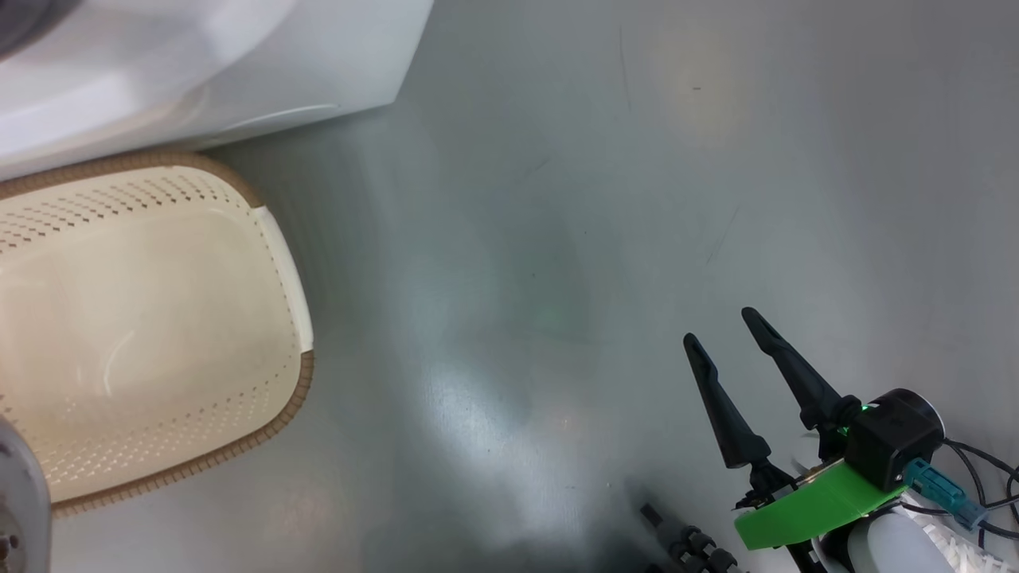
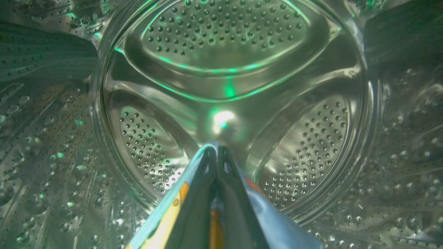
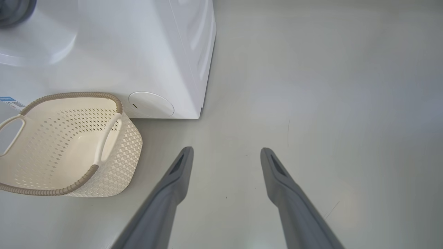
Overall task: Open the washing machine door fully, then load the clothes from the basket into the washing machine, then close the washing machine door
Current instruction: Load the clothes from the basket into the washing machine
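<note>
Smeared floor (image 1: 509, 446) glare, perhaps motion blur; green light tints the dim drum (image 2: 225, 52).

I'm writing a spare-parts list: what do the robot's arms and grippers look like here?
The right gripper has two long, black, tapering fingers on a bright green bracket, beside a black round housing with a teal connector and black cables. The left gripper has dark, pointed fingers too.
</note>
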Robot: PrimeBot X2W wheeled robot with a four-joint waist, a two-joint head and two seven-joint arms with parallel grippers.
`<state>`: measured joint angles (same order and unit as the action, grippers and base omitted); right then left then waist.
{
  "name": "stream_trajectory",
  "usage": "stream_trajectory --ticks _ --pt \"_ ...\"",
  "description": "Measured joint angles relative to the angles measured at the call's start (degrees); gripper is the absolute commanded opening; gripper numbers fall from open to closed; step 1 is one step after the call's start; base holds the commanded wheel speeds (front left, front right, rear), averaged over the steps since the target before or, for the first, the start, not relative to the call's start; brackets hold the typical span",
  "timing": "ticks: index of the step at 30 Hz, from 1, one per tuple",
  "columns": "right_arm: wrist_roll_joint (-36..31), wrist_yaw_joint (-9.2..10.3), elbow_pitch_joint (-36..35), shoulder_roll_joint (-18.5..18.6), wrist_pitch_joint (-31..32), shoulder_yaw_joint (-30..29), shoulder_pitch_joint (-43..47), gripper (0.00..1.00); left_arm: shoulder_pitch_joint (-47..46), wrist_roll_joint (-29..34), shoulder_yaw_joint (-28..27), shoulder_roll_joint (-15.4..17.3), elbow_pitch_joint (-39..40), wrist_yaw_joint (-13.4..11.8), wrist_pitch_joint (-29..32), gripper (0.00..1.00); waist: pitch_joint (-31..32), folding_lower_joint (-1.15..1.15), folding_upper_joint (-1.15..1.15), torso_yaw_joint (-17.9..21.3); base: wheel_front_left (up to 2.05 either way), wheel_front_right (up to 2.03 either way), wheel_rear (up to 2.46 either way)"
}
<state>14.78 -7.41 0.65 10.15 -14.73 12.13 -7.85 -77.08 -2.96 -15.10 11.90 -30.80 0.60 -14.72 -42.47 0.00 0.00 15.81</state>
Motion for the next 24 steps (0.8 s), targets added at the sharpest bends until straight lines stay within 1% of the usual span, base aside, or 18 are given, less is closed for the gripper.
stream_trajectory --ticks 3,5,9,11,12,13,14,16,17,18,19,20,24 --pt "0.00 0.00 0.00 -0.02 0.00 -0.05 -0.02 1.00 -0.23 0.01 -0.10 -0.69 2.41 0.26 0.01 0.00 -0.64 0.00 0.00 -0.31 0.00 0.00 0.00" --pt "0.00 0.01 0.05 -0.05 0.00 -0.04 -0.10 1.00 -0.24 0.12 -0.15 -0.71 2.37 0.26 0.00 0.00 -0.71 0.00 0.00 -0.64 0.00 0.00 0.00" --pt "0.00 0.00 0.35 -0.24 0.00 0.07 -0.10 1.00 -0.22 0.90 0.27 -0.78 -1.85 0.21 -0.01 0.00 -0.09 0.00 0.00 -0.77 0.00 0.00 0.00" --pt "0.00 0.01 0.58 -0.24 0.00 0.07 -0.10 1.00 -0.23 1.92 0.81 -0.76 -4.81 -0.40 0.00 0.00 0.38 0.00 0.00 -0.83 0.00 0.00 0.00" --pt "0.00 0.00 0.66 -0.24 0.00 0.07 -0.09 1.00 -0.23 2.31 1.32 -0.71 -6.32 -0.45 0.00 0.02 0.62 0.00 0.00 -0.86 0.00 0.00 0.00" --pt "0.01 0.00 0.71 -0.24 0.00 0.07 -0.09 1.00 -0.23 3.13 2.05 -0.60 -7.59 -0.94 0.00 0.13 0.86 0.00 0.00 -0.90 0.00 0.00 0.00" --pt "0.01 0.01 0.79 -0.24 0.00 0.08 -0.09 1.00 -0.30 3.54 2.38 -0.62 -9.05 -1.44 0.00 0.30 1.10 0.00 0.00 -0.95 0.00 0.00 0.00" --pt "0.01 0.00 0.99 -0.22 0.00 0.08 -0.09 1.00 -0.38 3.93 3.27 -0.59 -11.72 -1.96 0.00 0.51 1.57 0.00 0.00 -1.05 0.00 0.00 0.00" --pt "0.01 0.00 1.02 -0.23 0.00 0.11 -0.09 1.00 -0.48 4.46 3.70 -0.58 -13.21 -2.29 0.00 0.82 1.80 0.00 0.00 -1.12 0.00 0.00 0.00" --pt "0.01 0.00 1.08 -0.23 0.00 0.15 -0.09 1.00 -0.60 4.79 3.93 -0.59 -14.94 -2.44 0.01 0.90 2.07 0.00 0.00 -1.19 0.00 0.00 0.00" --pt "0.01 0.01 1.16 -0.23 0.00 0.15 -0.09 1.00 -0.64 4.90 4.21 -0.65 -16.39 -2.66 0.00 1.00 2.35 0.00 0.00 -1.27 0.00 0.00 0.00" --pt "0.01 0.00 1.27 -0.22 0.00 0.15 -0.09 1.00 -0.76 5.04 4.33 -0.68 -18.05 -3.39 0.00 1.00 2.64 0.00 0.00 -1.36 0.00 0.00 0.00" --pt "0.01 0.01 1.79 -0.19 0.00 0.37 -0.08 1.00 -1.24 5.31 5.11 -0.73 -25.31 -4.89 0.01 1.00 4.25 0.00 0.00 -1.70 0.00 0.00 0.00"
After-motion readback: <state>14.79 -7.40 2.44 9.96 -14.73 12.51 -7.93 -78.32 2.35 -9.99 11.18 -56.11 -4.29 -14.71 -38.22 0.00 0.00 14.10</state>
